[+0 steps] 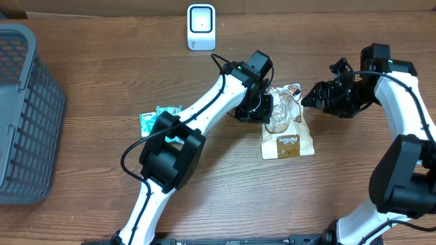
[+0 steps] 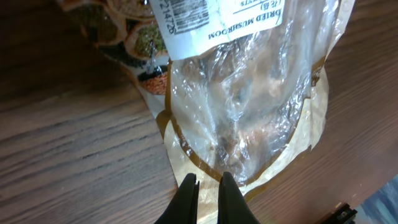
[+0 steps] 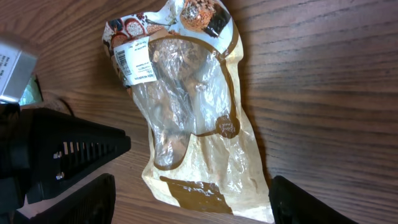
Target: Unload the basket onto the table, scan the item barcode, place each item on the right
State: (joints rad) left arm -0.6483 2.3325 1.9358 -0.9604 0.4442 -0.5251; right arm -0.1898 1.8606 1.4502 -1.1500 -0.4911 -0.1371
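The item is a clear and tan bag of dried mushrooms (image 1: 288, 133) lying flat on the wooden table, with its white barcode label (image 3: 130, 62) facing up. That label (image 2: 205, 22) also fills the top of the left wrist view. My left gripper (image 1: 262, 109) is at the bag's left side. Its jaws (image 2: 208, 186) are shut, with the tips over the bag's tan border (image 2: 186, 155); I cannot tell whether they pinch any film. My right gripper (image 1: 310, 96) hovers at the bag's right side. It (image 3: 196, 208) is open, its fingers (image 3: 298, 199) well above the table near the bag's upper part. A white scanner (image 1: 201, 26) stands at the back.
A grey mesh basket (image 1: 27, 116) stands at the left edge. Two teal packets (image 1: 158, 117) lie left of my left arm. The left arm's black body (image 3: 62, 152) sits close beside the bag in the right wrist view.
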